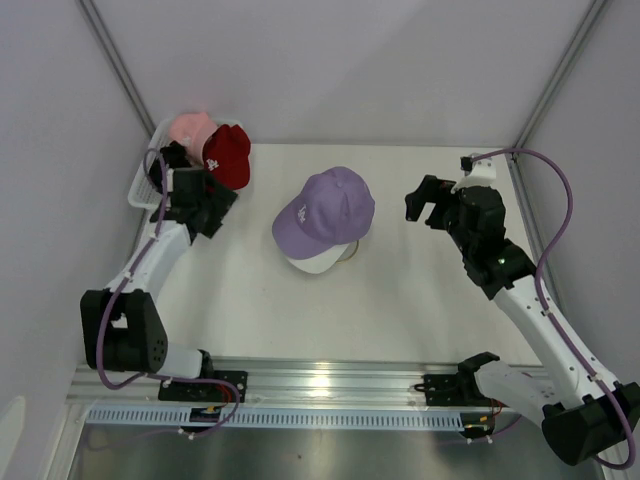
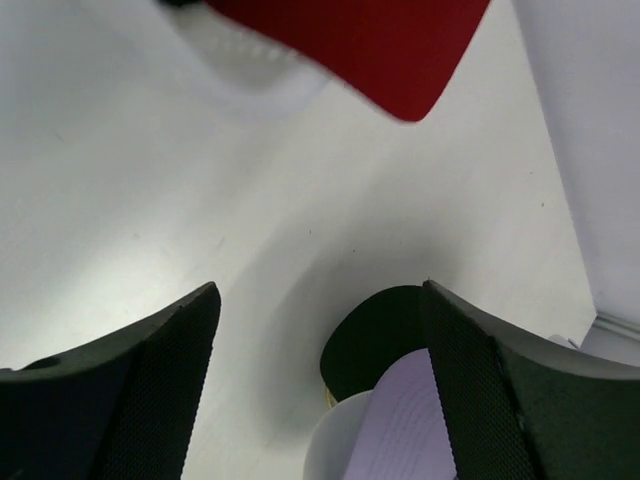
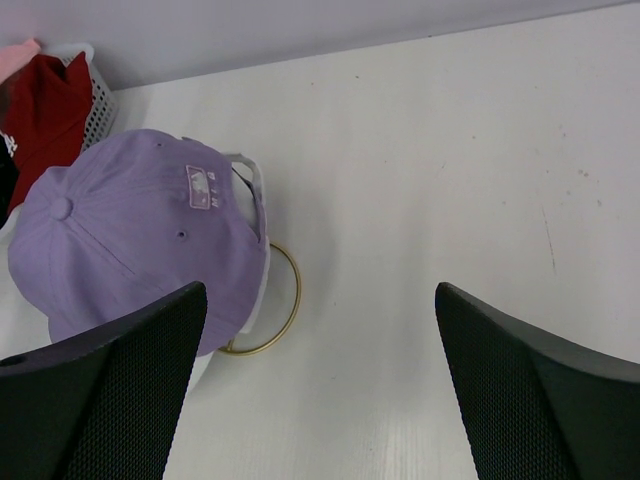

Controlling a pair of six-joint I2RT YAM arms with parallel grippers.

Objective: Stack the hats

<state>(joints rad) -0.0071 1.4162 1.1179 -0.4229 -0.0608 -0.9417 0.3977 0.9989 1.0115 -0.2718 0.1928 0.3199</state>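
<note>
A lavender cap [image 1: 326,207] sits on top of a white cap [image 1: 318,262] at the table's middle, over a gold wire stand [image 3: 275,310]. The lavender cap also shows in the right wrist view [image 3: 140,235]. A red cap [image 1: 229,155] and a pink cap [image 1: 188,128] lie in the white mesh basket [image 1: 142,185] at the back left. My left gripper [image 1: 222,200] is open and empty, just in front of the red cap [image 2: 360,45]. My right gripper [image 1: 425,205] is open and empty, to the right of the stack.
A dark brim [image 2: 375,340] shows under the white one in the left wrist view. Grey walls close in the table at the back and both sides. A metal rail [image 1: 330,385] runs along the near edge.
</note>
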